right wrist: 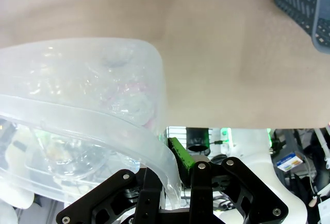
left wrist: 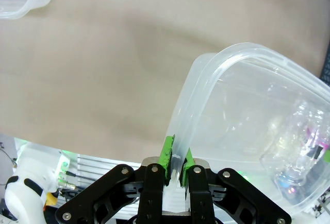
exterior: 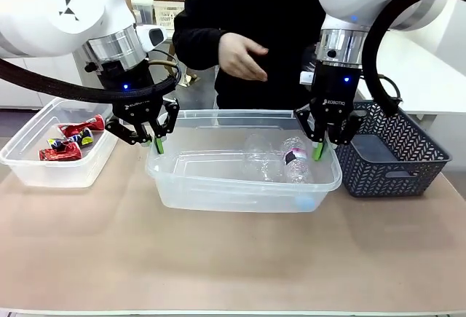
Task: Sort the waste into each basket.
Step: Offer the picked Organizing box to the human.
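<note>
Bare tan tabletop (exterior: 233, 259); both hands (exterior: 156, 141) (exterior: 322, 142) pinching clear tub (exterior: 240, 186) rim.

"ROBOTIQ" is showing in small white letters on the black body of the left end effector (exterior: 151, 140) and again on the right end effector (exterior: 323, 146). The label on the clear bottle (exterior: 293, 159) is staying too small to read.

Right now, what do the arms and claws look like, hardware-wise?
Both arms are glossy white with silver wrist rings and blue status lights. Black cables loop along each. The left claw and right claw are black two-finger units with white Robotiq lettering and green pads. The left arm carries a black triangle marker pattern.
</note>
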{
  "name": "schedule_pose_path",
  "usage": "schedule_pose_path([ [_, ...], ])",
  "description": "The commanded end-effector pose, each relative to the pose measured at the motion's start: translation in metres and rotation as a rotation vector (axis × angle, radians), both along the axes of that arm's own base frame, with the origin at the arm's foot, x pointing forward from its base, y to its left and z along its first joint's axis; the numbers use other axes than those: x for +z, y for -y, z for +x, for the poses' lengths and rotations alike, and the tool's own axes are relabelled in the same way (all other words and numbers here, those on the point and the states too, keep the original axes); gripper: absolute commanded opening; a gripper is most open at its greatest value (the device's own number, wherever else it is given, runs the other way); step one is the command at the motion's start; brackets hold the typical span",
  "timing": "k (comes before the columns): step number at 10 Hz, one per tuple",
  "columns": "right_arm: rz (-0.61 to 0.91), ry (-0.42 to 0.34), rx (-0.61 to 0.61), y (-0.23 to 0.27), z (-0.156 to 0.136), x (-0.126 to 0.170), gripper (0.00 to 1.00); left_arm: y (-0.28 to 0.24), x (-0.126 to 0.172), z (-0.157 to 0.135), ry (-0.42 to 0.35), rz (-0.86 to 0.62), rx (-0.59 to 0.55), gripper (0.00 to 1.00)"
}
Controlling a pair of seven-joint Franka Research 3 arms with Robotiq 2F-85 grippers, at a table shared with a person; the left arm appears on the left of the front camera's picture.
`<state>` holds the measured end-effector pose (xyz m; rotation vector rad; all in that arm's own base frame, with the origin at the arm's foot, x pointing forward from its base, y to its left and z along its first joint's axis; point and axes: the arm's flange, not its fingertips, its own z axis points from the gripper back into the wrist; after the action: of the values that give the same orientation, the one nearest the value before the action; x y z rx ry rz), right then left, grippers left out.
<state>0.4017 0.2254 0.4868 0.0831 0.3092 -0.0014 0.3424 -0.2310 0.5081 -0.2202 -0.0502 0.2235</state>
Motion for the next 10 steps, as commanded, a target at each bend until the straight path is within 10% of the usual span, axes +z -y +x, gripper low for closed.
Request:
schedule_pose_path([
  [1,0.001,-0.014,0.023,-0.0018,-0.0039,0.0029,0.00,-0.0029,0.0024,0.0025,0.016,-0.010,0.040,0.00],
  [10,0.001,-0.014,0.023,-0.0018,-0.0039,0.0029,0.00,-0.0029,0.0024,0.0025,0.016,-0.010,0.040,0.00],
])
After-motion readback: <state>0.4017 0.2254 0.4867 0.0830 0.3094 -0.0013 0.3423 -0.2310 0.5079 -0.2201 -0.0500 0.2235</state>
